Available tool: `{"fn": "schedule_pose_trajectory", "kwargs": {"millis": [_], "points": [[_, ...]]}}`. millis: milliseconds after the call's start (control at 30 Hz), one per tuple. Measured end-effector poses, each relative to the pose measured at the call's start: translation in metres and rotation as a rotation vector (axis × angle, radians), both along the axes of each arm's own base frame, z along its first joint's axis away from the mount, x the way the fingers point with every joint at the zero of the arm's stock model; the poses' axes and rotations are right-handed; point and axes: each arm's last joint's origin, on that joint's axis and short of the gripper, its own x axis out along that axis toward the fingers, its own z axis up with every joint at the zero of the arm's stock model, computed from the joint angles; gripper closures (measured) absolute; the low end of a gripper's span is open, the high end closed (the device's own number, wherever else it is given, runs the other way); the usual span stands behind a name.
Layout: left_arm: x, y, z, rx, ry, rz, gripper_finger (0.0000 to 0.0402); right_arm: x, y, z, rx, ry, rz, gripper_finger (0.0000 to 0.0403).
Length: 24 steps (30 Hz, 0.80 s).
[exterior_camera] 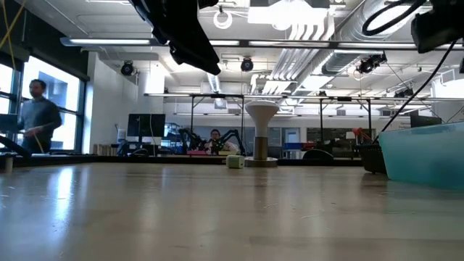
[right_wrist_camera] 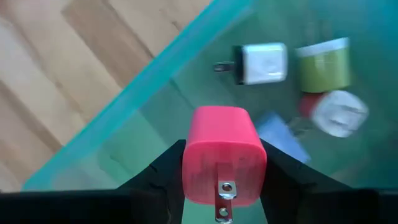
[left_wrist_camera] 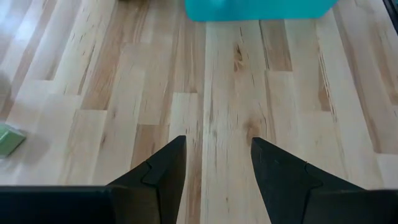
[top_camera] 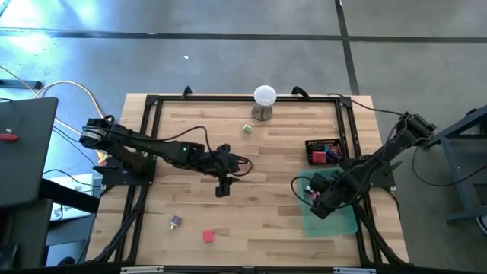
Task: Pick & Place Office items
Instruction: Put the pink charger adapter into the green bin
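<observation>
The right end effector (right_wrist_camera: pixel 221 163) pinches a small pink hard-plastic plug-in charger block (right_wrist_camera: pixel 224 152) by its flat sides, light, rigid, likely slick; the left end effector (left_wrist_camera: pixel 217 165) hangs half-open, empty.

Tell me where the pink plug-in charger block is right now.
The pink plug-in charger block is clamped in the right claw, hovering over the translucent green tray at the table's right side, above the chargers already lying inside.

The pink plug's (right_wrist_camera: pixel 224 162) lower prong ran off the right wrist view's edge. In the low view, both grippers were cut off above; the tray (exterior_camera: pixel 424 154) ran past the right edge.
</observation>
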Motion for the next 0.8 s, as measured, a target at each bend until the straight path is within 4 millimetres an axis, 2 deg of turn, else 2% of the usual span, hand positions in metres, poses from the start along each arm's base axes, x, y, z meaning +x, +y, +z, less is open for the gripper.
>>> {"fn": "schedule_pose_trajectory", "kwargs": {"millis": [467, 800], "points": [[0.001, 0.0, 0.001, 0.0, -0.012, 0.0, 0.0229, 0.004, -0.003, -0.034, 0.042, -0.031, -0.016, 0.026], [0.002, 0.0, 0.002, 0.0, -0.026, -0.002, 0.0229, 0.019, -0.007, -0.064, 0.046, 0.117, -0.004, 0.026]]}}
